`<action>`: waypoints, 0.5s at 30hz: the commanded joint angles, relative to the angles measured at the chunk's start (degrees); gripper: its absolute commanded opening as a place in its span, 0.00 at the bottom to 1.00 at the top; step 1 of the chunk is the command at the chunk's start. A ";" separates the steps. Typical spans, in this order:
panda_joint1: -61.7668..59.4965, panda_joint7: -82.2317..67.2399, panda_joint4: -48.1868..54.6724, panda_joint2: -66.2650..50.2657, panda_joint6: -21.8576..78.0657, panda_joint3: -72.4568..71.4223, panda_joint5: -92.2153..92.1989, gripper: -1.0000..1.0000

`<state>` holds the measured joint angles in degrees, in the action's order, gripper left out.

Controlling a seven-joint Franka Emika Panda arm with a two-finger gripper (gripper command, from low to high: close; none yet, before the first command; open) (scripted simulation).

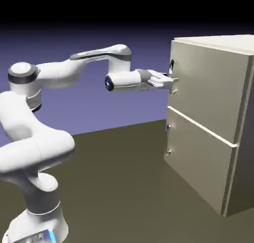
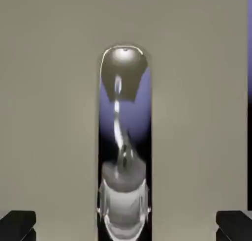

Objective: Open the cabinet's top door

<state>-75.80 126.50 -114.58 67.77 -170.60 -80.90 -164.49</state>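
Observation:
The beige cabinet (image 1: 238, 138) stands at the exterior view's right. Its top door (image 1: 208, 88) is flush and carries a shiny metal bar handle (image 1: 172, 65) at its near edge. My gripper (image 1: 171, 81) reaches level against that handle. In the hand view the shiny handle (image 2: 124, 136) runs upright through the middle of the beige top door (image 2: 49, 112). My gripper (image 2: 125, 226) straddles the handle. Its dark fingertips (image 2: 17, 224) sit in the two bottom corners, well clear of the bar on both sides, so it reads as open.
Below a pale seam lies the lower door (image 1: 198, 157) with its own small handle (image 1: 168, 138). The arm's white links (image 1: 54, 73) stretch from the lower left across the dark table (image 1: 124, 187) to the cabinet.

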 commanded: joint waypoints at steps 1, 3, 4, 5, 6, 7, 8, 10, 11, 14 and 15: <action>1.65 -0.26 -2.05 -0.15 1.57 0.77 0.19 0.00; 5.03 -0.80 -6.23 -0.47 4.80 2.39 0.67 0.00; 6.74 -1.07 -8.30 -0.63 6.42 3.26 0.99 0.00; 8.46 -1.32 -10.38 -0.80 8.06 4.15 1.35 0.00; 10.19 -1.57 -12.46 -0.96 9.70 5.09 1.75 0.00; 11.93 -1.81 -14.53 -1.11 11.36 6.07 2.22 0.00; 13.69 -2.03 -16.61 -1.25 13.03 7.10 2.74 0.00; 17.21 -2.43 -20.76 -1.47 16.42 9.31 3.97 0.00; 19.00 -2.63 -22.84 -1.57 18.14 10.51 4.67 0.00; 24.50 -3.62 -29.00 -2.01 23.28 14.58 7.01 0.00; 26.45 -5.87 -30.26 -3.47 24.05 16.05 6.85 0.00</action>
<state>-49.36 120.62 -144.83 64.30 -146.61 -64.84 -157.53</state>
